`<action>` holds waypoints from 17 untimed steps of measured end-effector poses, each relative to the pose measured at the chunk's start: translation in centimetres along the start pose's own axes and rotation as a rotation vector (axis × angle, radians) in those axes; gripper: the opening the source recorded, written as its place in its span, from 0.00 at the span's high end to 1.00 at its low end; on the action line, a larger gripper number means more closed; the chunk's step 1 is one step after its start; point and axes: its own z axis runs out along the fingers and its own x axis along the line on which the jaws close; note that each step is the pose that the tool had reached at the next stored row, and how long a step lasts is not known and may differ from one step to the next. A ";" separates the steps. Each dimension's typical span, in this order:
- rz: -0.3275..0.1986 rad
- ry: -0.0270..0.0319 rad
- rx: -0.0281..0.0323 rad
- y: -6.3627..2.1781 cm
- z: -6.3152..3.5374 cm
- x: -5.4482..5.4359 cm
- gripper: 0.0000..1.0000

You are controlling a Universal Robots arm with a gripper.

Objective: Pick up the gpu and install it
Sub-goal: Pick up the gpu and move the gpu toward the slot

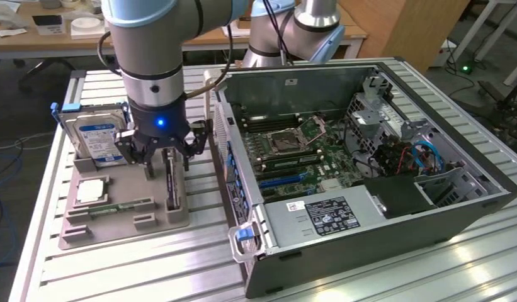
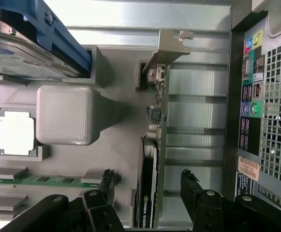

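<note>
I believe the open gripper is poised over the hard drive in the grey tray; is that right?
Not quite: the wrist view shows the open gripper poised over the gpu in the grey tray; the hard drive stands off to one side.

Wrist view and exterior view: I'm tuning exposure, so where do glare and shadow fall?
Exterior view: glare brightens the table beside the computer case; wrist view: the processor is washed out white, while the gpu lies dark inside the open gripper.
</note>
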 end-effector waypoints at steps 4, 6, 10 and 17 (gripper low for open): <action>0.000 0.0003 0.0017 0.65 0.74 0.0 0.34; 0.000 -0.0001 0.0023 1.11 1.13 0.0 0.34; 0.000 0.0001 0.0049 1.28 1.87 -0.1 0.34; 0.003 0.0003 0.0225 1.23 2.79 0.0 0.34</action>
